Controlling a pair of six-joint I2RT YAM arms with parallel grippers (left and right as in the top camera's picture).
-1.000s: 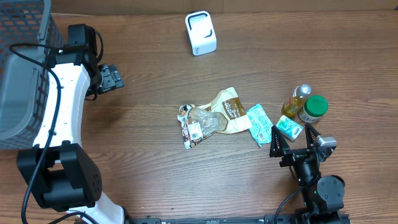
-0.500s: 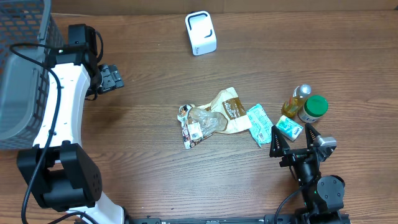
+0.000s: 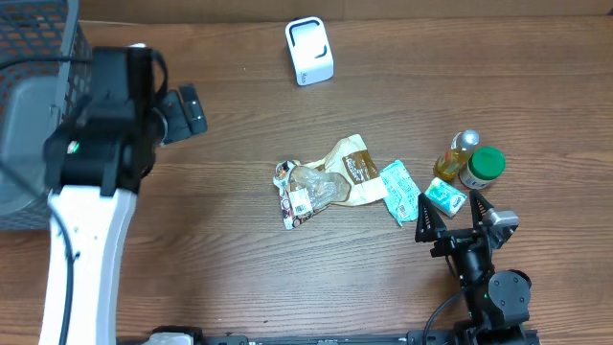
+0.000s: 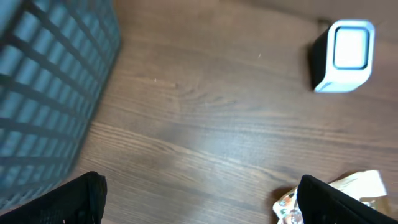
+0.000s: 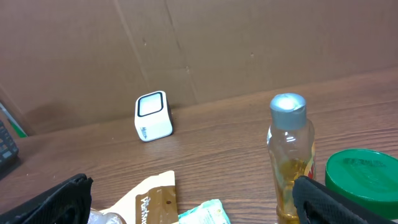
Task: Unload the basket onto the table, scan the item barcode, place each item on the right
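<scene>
The wide-open, empty left gripper [image 3: 196, 112] at upper left should be lowered onto one central wrapper [image 3: 305, 196], its barcode left uncovered.

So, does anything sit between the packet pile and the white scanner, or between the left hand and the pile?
Nothing visible. Bare table lies between the packet pile and the white scanner, and between the open left hand and the pile. The bottle and green-lidded jar stand off to one side.
</scene>
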